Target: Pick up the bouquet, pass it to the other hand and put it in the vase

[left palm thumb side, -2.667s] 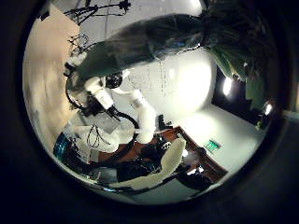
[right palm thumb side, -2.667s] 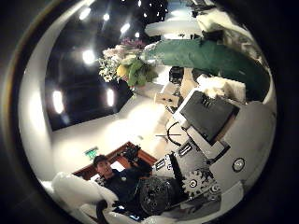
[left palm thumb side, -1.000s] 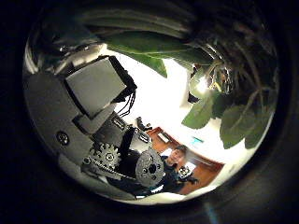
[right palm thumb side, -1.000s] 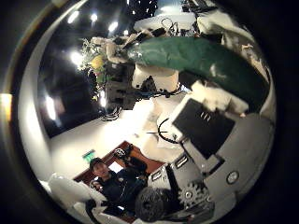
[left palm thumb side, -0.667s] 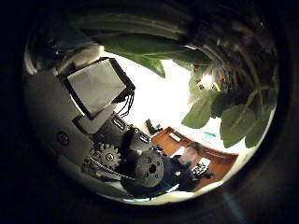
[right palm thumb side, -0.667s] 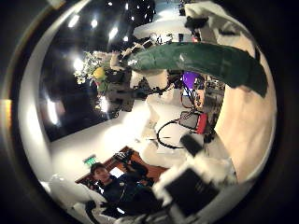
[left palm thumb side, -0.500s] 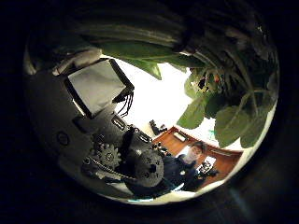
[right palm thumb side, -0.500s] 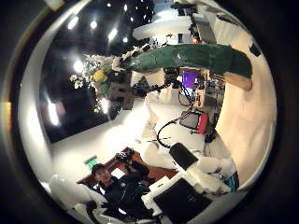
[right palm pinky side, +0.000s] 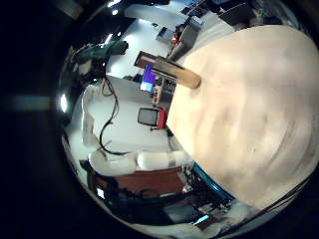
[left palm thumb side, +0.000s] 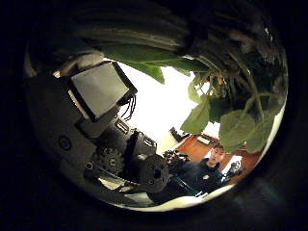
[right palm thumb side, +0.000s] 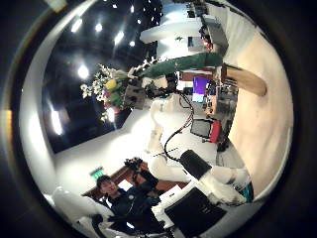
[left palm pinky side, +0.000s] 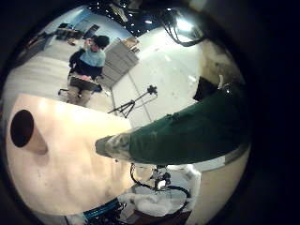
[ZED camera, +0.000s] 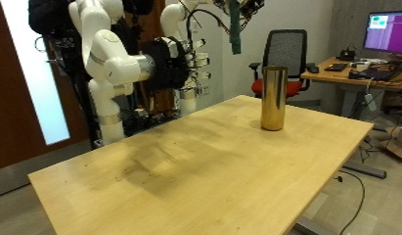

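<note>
In the outside view a tall brass vase (ZED camera: 272,98) stands upright near the far end of the wooden table (ZED camera: 188,166). My left hand (ZED camera: 244,6) is at the top edge, shut on the bouquet (ZED camera: 235,31), whose green wrapped stem hangs down beside and above the vase. In the left thumb side palm view, leaves (left palm thumb side: 221,87) fill the space by my curled fingers (left palm thumb side: 106,125). The left little finger side palm view shows the stem (left palm pinky side: 187,131) over the table and the vase mouth (left palm pinky side: 22,129). My right hand (right palm thumb side: 198,206) is open, away from the bouquet (right palm thumb side: 117,84) and vase (right palm thumb side: 244,82).
An office chair (ZED camera: 290,49) stands behind the table's far end. A desk with a monitor (ZED camera: 383,29) is at the back. The right little finger side palm view shows the vase (right palm pinky side: 175,72) on the tabletop (right palm pinky side: 239,110).
My right hand has let go of the green stem and drawn away from it. The bouquet has passed to my left hand, which has closed on it.
</note>
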Motion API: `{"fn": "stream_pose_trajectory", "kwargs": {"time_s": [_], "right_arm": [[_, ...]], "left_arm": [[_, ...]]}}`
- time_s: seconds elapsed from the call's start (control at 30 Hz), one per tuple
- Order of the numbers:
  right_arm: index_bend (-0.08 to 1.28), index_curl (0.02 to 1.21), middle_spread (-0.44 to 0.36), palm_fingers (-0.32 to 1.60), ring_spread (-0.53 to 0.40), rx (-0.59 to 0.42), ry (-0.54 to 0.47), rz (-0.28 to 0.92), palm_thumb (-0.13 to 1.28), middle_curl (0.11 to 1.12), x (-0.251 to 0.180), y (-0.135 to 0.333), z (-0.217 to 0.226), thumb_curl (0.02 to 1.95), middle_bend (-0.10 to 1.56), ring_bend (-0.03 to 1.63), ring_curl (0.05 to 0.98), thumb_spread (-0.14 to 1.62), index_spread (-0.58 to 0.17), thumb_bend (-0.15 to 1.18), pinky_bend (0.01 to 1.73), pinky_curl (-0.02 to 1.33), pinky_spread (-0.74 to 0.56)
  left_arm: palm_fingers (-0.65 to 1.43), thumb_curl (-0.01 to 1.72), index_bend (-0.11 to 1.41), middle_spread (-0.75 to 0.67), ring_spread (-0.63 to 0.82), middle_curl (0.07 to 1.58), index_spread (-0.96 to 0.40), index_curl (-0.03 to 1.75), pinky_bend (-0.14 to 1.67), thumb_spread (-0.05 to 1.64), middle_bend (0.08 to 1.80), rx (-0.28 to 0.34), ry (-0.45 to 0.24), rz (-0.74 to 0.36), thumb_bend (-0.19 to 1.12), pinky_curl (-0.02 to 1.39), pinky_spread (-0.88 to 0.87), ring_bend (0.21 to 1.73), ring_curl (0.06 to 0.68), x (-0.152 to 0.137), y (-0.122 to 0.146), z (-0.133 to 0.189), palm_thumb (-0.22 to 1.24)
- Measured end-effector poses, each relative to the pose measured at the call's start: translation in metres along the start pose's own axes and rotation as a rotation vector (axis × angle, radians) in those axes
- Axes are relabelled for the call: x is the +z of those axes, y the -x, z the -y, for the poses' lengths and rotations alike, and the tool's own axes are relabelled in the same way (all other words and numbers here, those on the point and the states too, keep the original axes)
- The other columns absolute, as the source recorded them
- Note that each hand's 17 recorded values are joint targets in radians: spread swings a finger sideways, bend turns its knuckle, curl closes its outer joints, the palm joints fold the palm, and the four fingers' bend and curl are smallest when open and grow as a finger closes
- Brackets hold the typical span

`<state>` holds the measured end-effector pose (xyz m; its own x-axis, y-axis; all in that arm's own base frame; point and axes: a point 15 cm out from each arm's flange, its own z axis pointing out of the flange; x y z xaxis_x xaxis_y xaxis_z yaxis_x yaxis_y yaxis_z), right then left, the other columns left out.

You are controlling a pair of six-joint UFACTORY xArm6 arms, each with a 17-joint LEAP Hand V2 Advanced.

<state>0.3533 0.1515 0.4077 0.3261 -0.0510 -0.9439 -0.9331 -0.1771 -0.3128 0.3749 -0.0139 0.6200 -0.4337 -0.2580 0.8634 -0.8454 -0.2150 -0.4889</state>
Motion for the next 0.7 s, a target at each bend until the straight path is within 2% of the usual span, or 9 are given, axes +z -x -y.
{"fn": "stream_pose_trajectory", "kwargs": {"time_s": [0.13, 0.37, 0.5, 0.7], "right_arm": [[0.18, 0.26, 0.068, -0.03, 0.172, -0.003, 0.001, 0.001, 0.76, 0.27, 0.000, 0.001, -0.001, 0.46, 0.17, 0.29, 0.221, 0.96, -0.362, -0.03, 0.34, 0.36, 0.30], [0.17, 0.27, 0.062, -0.02, 0.172, -0.011, 0.009, 0.001, 0.75, 0.26, 0.003, 0.003, -0.001, 0.45, 0.17, 0.27, 0.232, 0.96, -0.352, -0.03, 0.33, 0.34, 0.29], [0.18, 0.28, 0.061, -0.01, 0.172, -0.014, 0.017, 0.004, 0.75, 0.25, 0.007, 0.004, -0.002, 0.45, 0.17, 0.26, 0.240, 0.97, -0.351, -0.03, 0.33, 0.34, 0.28], [0.18, 0.30, 0.061, 0.00, 0.172, -0.016, 0.023, 0.005, 0.75, 0.26, 0.009, 0.005, -0.003, 0.45, 0.17, 0.25, 0.244, 0.97, -0.347, -0.03, 0.31, 0.33, 0.28]], "left_arm": [[1.16, 0.91, 0.86, -0.39, -0.38, 0.70, -0.58, 1.01, 1.03, 0.23, 1.32, 0.019, -0.052, 0.034, -0.02, 0.71, -0.58, 1.45, 0.560, -0.024, 0.009, 0.002, 1.05], [1.16, 0.92, 0.86, -0.39, -0.38, 0.69, -0.58, 1.01, 1.03, 0.22, 1.32, 0.011, -0.101, 0.117, -0.02, 0.72, -0.58, 1.45, 0.559, -0.060, 0.041, -0.007, 1.04], [1.17, 0.92, 0.87, -0.39, -0.38, 0.69, -0.58, 1.01, 1.02, 0.22, 1.33, 0.031, -0.138, 0.161, -0.02, 0.72, -0.58, 1.45, 0.558, -0.081, 0.052, -0.008, 1.04], [1.16, 0.92, 0.87, -0.39, -0.38, 0.69, -0.58, 1.01, 1.02, 0.21, 1.33, 0.023, -0.156, 0.167, -0.02, 0.73, -0.58, 1.45, 0.558, -0.092, 0.065, -0.004, 1.03]]}}
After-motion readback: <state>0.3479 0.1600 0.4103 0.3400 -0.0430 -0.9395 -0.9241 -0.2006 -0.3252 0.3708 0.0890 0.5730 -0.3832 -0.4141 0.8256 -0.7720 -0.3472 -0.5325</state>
